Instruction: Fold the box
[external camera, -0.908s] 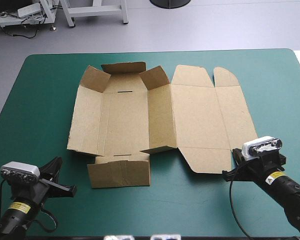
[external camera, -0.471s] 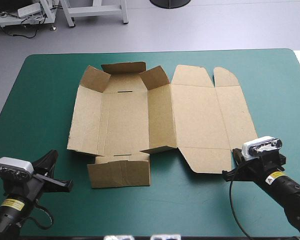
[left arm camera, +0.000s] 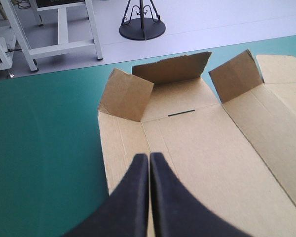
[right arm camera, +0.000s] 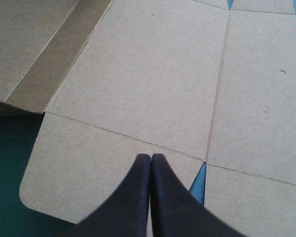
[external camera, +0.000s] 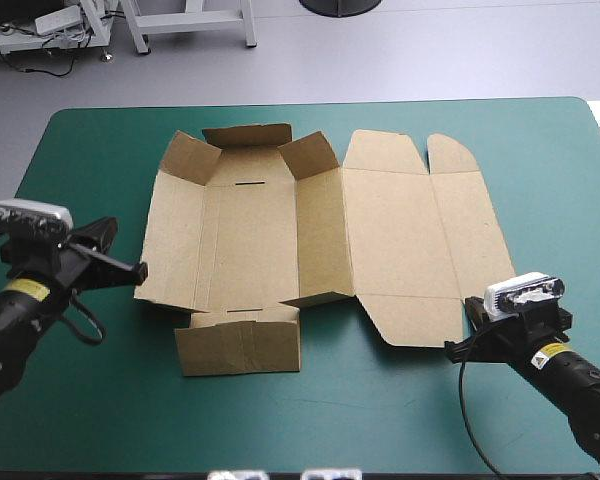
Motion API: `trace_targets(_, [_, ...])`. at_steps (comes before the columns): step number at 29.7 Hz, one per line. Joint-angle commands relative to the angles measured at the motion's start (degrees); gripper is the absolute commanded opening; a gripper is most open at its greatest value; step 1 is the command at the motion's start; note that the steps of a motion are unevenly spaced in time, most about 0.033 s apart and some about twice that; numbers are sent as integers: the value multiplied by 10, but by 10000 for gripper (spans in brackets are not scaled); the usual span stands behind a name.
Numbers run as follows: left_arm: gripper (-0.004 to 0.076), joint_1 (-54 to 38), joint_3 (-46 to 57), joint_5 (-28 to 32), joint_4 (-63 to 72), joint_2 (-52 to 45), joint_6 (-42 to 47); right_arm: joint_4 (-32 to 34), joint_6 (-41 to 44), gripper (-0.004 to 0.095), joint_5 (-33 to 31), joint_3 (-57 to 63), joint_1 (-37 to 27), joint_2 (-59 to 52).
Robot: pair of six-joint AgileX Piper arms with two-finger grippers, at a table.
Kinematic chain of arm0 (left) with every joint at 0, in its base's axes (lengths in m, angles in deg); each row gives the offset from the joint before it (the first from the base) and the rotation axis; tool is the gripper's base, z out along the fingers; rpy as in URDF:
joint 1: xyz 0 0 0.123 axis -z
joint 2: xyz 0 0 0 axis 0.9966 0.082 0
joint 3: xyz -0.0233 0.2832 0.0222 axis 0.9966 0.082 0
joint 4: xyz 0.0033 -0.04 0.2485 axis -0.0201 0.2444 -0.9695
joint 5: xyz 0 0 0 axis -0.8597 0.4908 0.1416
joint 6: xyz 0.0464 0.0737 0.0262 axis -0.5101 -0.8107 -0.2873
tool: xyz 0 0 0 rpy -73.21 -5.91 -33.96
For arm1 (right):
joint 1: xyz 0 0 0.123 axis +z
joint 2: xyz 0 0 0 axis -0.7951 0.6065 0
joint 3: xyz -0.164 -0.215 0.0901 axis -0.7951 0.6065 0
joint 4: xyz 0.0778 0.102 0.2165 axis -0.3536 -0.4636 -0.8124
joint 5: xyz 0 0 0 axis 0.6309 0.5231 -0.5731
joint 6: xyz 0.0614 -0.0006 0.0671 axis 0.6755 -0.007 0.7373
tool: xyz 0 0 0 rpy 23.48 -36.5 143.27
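Observation:
The brown box (external camera: 310, 235) lies mostly flat in the middle of the teal-green table, its far flaps (left arm camera: 172, 69) and left wall partly raised, the lid panel (right arm camera: 148, 69) flat to the right. My left gripper (external camera: 137, 270) is shut, its tip in the air left of the box's left wall; in the left wrist view the shut left gripper (left arm camera: 149, 159) points over that wall toward the far flaps. My right gripper (external camera: 457, 347) is shut at the lid's near right corner; the right gripper (right arm camera: 151, 159) hovers over a lid flap (right arm camera: 103, 163).
A near flap (external camera: 238, 345) of the box lies flat toward the front edge. Bare teal-green cover (external camera: 90, 160) surrounds the box on the left, front and far right.
My left arm has swung from the near left corner forward and toward the box, so its tip now is raised high, left of the box. The right arm and the box have not moved.

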Motion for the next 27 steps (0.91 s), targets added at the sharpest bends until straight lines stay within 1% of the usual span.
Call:
trace_targets(1, [-6,-2,-78,29,-12,65,-2,-7,-3,-6,34,-14,-3,-1])
trace_targets(5, [-6,-3,-141,15,-41,134,0,-7,-3,-6,34,-14,-3,-1])
trace_targets(9, [-6,-10,-187,-14,-94,194,20,-7,-3,-6,34,-14,-3,-1])
trace_targets(12, [-6,-53,-208,-36,-91,226,21,-7,-3,-6,34,-14,-3,-1])
trace_targets(17, [-6,-160,-218,-79,-81,250,15,-7,-3,-6,34,-14,-3,-1])
trace_targets(19, [-5,-199,-218,-97,-51,255,-12,-7,-3,-6,34,-14,-3,-1])
trace_targets(23, [-5,-266,-218,-139,72,274,-96,-7,-3,-6,34,-14,-3,-1])
trace_targets(27, [-5,-303,-218,-214,183,309,-170,-7,-3,-6,34,-14,-3,-1])
